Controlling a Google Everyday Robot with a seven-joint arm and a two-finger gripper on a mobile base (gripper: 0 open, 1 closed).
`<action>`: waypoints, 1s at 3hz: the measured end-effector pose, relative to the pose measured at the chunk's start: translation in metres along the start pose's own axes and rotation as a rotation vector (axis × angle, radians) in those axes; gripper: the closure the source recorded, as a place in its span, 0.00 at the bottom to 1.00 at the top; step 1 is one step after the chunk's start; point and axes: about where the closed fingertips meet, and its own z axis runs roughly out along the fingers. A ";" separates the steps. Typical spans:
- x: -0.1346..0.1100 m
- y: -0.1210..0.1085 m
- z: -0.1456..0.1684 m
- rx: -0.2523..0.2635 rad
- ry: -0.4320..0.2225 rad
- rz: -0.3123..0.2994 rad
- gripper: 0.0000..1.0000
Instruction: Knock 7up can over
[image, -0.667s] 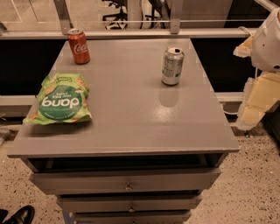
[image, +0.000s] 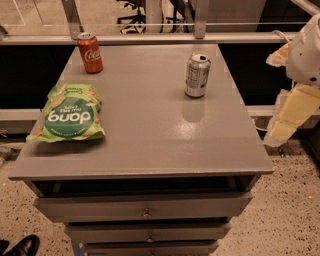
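The 7up can (image: 197, 75), silver-grey with a greenish label, stands upright on the grey table top (image: 150, 130), at the back right. My gripper (image: 289, 114), cream-coloured under a white arm housing, hangs off the table's right edge. It is to the right of the can, lower in the view, and well apart from it.
A red cola can (image: 90, 52) stands upright at the back left corner. A green snack bag (image: 70, 115) lies flat at the left. Drawers (image: 145, 207) run below the table front. A rail and glass partition stand behind the table. A shoe (image: 22, 246) shows at the bottom left.
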 end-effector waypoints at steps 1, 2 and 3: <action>0.002 -0.035 0.026 0.027 -0.138 0.064 0.00; -0.007 -0.080 0.051 0.051 -0.269 0.116 0.00; -0.026 -0.120 0.075 0.048 -0.388 0.143 0.00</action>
